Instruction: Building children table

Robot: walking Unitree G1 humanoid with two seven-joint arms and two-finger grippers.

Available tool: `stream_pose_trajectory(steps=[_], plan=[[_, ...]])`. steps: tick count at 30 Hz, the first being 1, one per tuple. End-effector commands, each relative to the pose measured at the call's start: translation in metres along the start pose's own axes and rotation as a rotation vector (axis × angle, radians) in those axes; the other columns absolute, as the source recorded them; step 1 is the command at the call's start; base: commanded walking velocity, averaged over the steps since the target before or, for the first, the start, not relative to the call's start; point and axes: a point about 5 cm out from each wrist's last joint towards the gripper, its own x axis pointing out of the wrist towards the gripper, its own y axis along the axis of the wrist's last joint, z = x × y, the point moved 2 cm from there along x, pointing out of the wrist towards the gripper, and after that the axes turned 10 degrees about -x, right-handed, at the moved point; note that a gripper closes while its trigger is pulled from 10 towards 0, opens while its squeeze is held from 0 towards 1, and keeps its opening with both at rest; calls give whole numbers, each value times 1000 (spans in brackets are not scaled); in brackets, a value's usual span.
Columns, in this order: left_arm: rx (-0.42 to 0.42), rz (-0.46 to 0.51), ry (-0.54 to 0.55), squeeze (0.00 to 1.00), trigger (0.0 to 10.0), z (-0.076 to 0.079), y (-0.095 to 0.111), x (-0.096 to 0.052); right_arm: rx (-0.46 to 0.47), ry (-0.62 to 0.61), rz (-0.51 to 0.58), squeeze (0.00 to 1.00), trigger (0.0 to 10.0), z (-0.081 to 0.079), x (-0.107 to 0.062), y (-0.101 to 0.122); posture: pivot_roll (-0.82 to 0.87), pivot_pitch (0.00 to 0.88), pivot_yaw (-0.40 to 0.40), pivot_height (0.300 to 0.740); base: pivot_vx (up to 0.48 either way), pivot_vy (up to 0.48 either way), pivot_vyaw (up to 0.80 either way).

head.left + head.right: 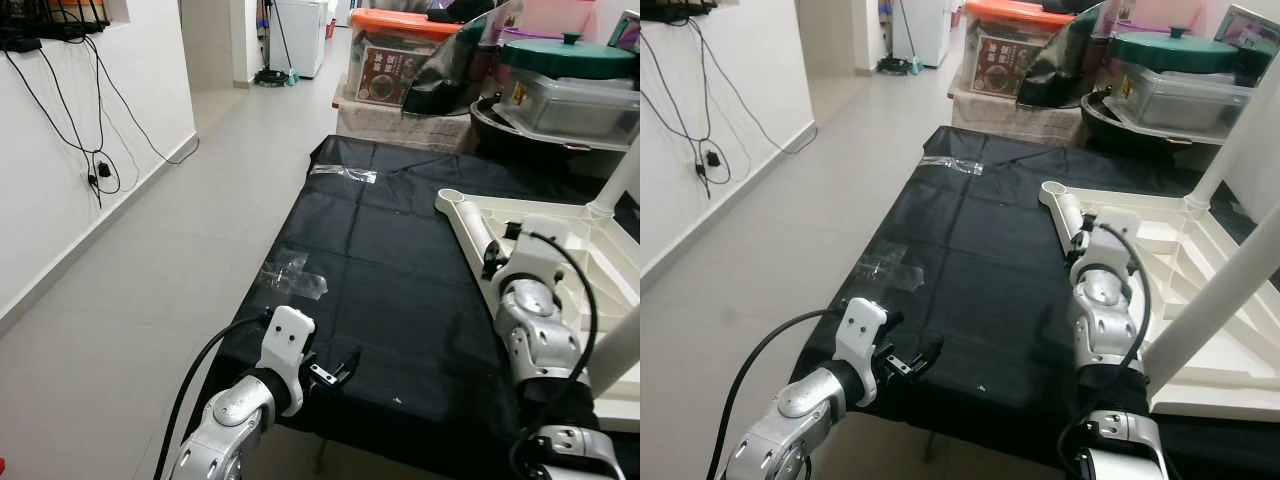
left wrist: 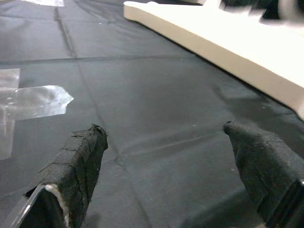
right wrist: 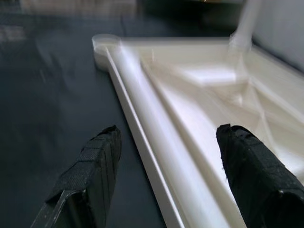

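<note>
Left tool [image 1: 345, 365] and right tool [image 3: 164, 178], both spread, empty, the left over the black sheet [image 1: 390, 270], the right over the tabletop's left rim.
Inverted tabletop [image 1: 1160, 270] carries two upright legs [image 1: 1215, 310]; its far left corner socket remains unfilled, so assembly looks partial.

Table top [image 1: 560, 250]: cream, upside down on the black sheet; its right side runs off the edge of both eye views, and the right arm hides part of its near rim.
Table legs [image 1: 1200, 330]: three white legs, one lying inside the tabletop along its left rim, two standing and cut off by the picture edge, so their far ends cannot be seen.
Right gripper [image 3: 166, 137]: in the eye views the fingers sit behind the arm's own wrist; the wrist view gives them wide apart over the rim.
Far corner and leg [image 3: 244, 28]: blurred.
Boxes and lidded pot [image 1: 560, 75]: partly overlapping, labels too small to read.
</note>
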Motion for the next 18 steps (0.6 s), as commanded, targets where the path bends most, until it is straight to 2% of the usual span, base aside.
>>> stream_pose_trajectory(steps=[1,2,3,4,5,7,10,13,18], plan=[[-3,-15,-11,0,10000,2,-2,-2,-5,6,-21,0,10000,1,2,-1,144,0,-112,740,0,0,0],[4,-18,-22,0,10000,6,-1,-6,-26,41,-95,0,10000,5,8,-9,140,20,-113,740,0,0,0],[4,-18,-22,0,10000,6,-1,-6,-26,41,-95,0,10000,5,8,-9,140,20,-113,740,0,0,0],[9,-25,-32,0,10000,9,0,-12,-30,95,-175,0,10000,7,11,-18,137,56,-117,740,0,0,0],[9,-25,-32,0,10000,9,0,-12,-30,95,-175,0,10000,7,11,-18,137,56,-117,740,0,0,0],[7,-22,-40,0,10000,14,4,-23,-56,173,-251,0,10000,7,12,-27,136,118,-120,740,0,0,0],[5,-18,-41,0,10000,15,6,-26,-68,189,-261,0,10000,7,12,-29,136,118,-120,740,0,0,0],[5,-24,-56,0,10000,24,9,-37,-87,253,-297,0,10000,2,13,-29,133,174,-118,740,0,0,0],[-7,-38,-55,0,10000,27,9,-43,-91,293,-316,0,10000,0,16,-28,128,194,-119,740,0,0,0]])
